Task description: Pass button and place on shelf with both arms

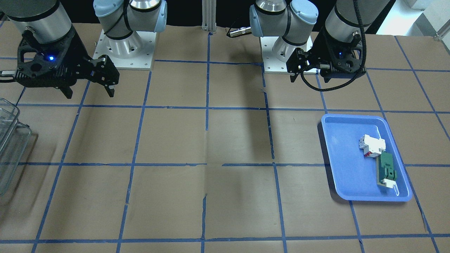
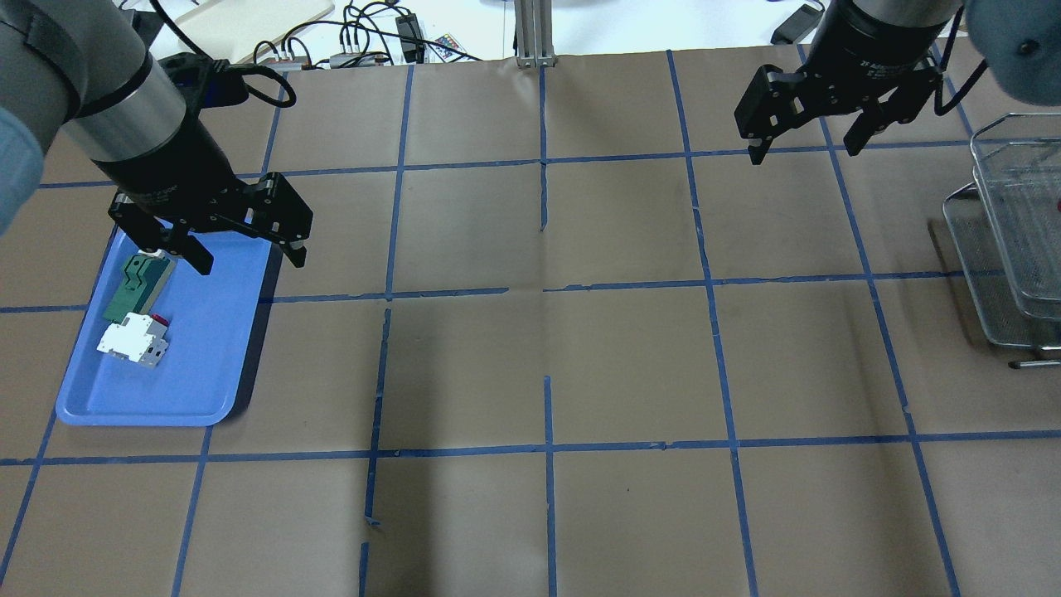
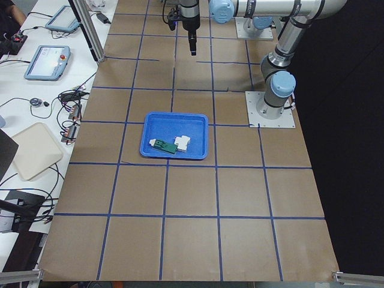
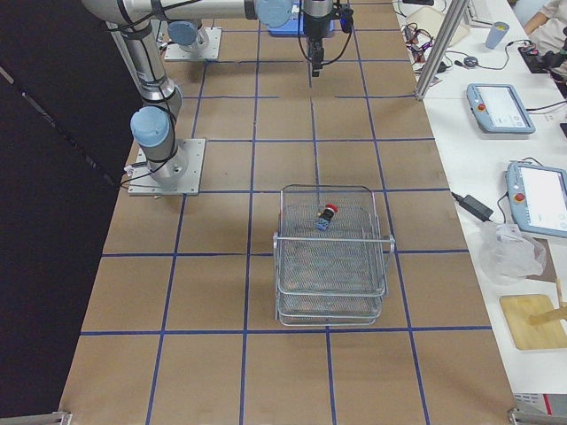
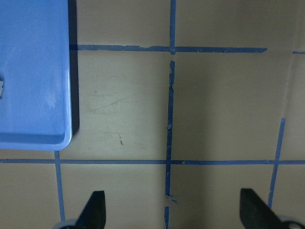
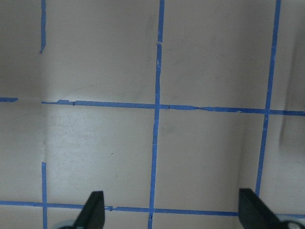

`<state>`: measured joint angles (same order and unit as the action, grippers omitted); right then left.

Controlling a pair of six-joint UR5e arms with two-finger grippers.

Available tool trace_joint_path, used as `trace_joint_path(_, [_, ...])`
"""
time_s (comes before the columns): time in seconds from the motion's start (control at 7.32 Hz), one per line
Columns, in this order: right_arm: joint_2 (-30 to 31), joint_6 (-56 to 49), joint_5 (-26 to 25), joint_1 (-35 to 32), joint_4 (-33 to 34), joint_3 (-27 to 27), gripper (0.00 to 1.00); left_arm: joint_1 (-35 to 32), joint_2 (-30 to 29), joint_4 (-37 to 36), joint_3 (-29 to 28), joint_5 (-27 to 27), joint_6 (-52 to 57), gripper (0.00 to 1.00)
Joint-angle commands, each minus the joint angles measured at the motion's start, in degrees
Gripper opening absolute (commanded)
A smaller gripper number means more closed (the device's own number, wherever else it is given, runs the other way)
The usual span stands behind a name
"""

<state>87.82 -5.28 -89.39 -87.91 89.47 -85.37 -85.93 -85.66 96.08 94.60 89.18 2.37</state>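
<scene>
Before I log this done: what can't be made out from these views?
- button: tiny in the exterior right view; its pose is unclear.
- shelf: cut off by the right edge overhead, the left edge front-facing.
- green part: one end hidden by the left gripper overhead.

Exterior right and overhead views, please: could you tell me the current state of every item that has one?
button: lying in the shelf's upper tier, nothing gripping it.
shelf: upright, holding the button.
left end effector: open, empty, near the blue tray.
right end effector: open, empty.
blue tray: holds the breaker block and the green part, side by side.
</scene>
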Motion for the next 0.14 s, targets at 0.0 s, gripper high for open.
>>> trace_joint_path(0.0, [0.0,0.1,-0.9,0.2,-0.2,0.3,1.0,0.1,0.0,0.2,0.1,0.2,0.1,1.0])
